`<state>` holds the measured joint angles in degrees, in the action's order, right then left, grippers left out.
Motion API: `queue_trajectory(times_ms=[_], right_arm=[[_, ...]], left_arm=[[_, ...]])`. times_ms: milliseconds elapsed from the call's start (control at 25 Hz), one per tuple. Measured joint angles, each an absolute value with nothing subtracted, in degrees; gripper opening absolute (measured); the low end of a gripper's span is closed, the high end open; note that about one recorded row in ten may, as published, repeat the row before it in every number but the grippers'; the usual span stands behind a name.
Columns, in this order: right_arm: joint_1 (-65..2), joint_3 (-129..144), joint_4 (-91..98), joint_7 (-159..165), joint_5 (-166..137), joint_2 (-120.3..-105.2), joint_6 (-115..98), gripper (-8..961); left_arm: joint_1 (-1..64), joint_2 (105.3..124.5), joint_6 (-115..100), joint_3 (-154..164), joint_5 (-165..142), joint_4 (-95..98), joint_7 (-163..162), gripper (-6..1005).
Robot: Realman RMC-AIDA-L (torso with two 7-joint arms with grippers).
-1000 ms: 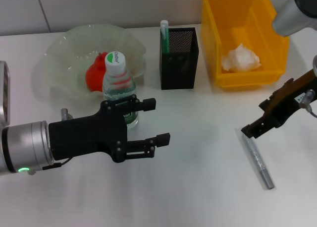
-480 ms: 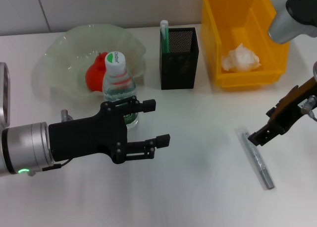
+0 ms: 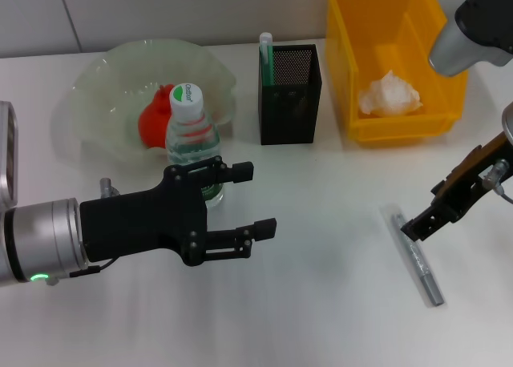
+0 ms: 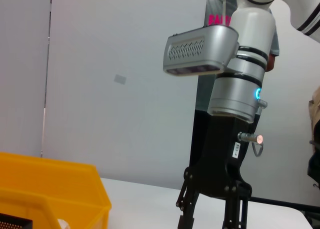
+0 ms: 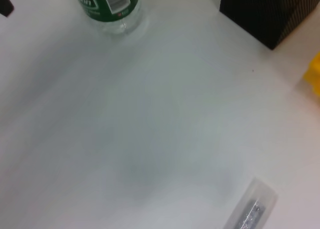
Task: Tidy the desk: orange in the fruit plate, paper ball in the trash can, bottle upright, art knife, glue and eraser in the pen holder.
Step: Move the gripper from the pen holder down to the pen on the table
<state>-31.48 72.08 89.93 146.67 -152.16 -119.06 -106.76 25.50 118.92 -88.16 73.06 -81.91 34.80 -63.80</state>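
Observation:
The orange [image 3: 154, 118] lies in the fruit plate [image 3: 104, 70]. The bottle [image 3: 192, 139] stands upright just in front of the plate; its base shows in the right wrist view [image 5: 107, 4]. My left gripper [image 3: 258, 199] is open and empty, right of the bottle and apart from it. The glue [image 3: 266, 53] stands in the pen holder [image 3: 290, 86]. The paper ball [image 3: 389, 94] lies in the trash can [image 3: 401, 30]. The art knife [image 3: 417, 259], a grey metal rod, lies on the table. My right gripper [image 3: 421, 223] is open, just above the knife's far end. The eraser is out of view.
The white table [image 3: 321, 303] runs between the two arms. The right wrist view shows the pen holder's corner [image 5: 270, 14], the knife's end [image 5: 250, 211] and bare table. The left wrist view shows the right arm [image 4: 235, 89] and the trash can's edge [image 4: 50, 189].
My right gripper has moved to the right and a little nearer, along the art knife. The left arm and the other things have not moved.

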Motion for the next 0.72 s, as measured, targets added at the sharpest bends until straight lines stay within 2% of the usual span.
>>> queue_trajectory(times_ms=[720], right_arm=[[-31.5, 72.1, 88.2, 146.4, -154.0, -119.09, -105.0, 818]], left_arm=[[25.4, 118.91, -88.4, 73.1, -81.9, 34.2, -63.3, 812]])
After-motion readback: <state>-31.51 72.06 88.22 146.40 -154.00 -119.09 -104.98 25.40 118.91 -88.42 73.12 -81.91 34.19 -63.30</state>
